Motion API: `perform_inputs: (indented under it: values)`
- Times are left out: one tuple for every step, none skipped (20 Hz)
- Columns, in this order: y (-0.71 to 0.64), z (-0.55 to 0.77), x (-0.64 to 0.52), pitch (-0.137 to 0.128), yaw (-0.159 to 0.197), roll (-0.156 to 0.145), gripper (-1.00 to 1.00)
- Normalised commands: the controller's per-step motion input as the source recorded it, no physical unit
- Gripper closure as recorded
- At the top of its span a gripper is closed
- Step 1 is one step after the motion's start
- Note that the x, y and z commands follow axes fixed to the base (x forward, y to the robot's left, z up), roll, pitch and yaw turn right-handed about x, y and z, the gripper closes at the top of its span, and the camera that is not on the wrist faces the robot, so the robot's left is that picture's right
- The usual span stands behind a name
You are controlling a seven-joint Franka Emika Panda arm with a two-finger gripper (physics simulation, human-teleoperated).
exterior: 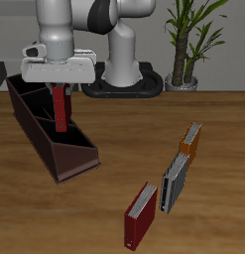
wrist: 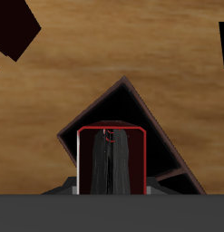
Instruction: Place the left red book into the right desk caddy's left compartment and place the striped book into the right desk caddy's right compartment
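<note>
Jaws clamp the left red book (exterior: 61, 111) upright over the right desk caddy (exterior: 55, 139); next, lower it into the left compartment (exterior: 76, 157).

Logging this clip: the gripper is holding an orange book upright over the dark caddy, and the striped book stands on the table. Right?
Not quite: the book in the gripper is dark red, not orange, as the exterior view shows. The orange book stands on the table behind the striped book. The rest holds: it is upright over the caddy.
</note>
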Motion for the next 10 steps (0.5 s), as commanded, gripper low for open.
perform_inputs:
  values:
    - [-0.03, -0.19, 0.02, 0.009, -0.016, -0.015, 1.00]
    - [-0.04, -0.18, 0.04, 0.018, -0.047, 0.014, 1.00]
    - [-0.04, -0.33, 0.13, 0.047, 0.021, -0.003, 1.00]
    - [-0.07, -0.27, 0.09, 0.038, -0.019, -0.025, 1.00]
    - [-0.06, -0.21, 0.06, 0.030, -0.004, 0.000, 1.00]
    - [-0.06, -0.13, 0.03, 0.013, -0.034, -0.002, 1.00]
    - [0.03, 0.00, -0.04, 0.000, 0.000, 0.000, 1.00]
    - [-0.06, -0.20, 0.06, 0.013, -0.026, -0.029, 1.00]
    - [-0.03, -0.20, 0.05, 0.027, -0.029, 0.004, 1.00]
    - [-0.05, -0.20, 0.05, 0.017, 0.009, -0.029, 1.00]
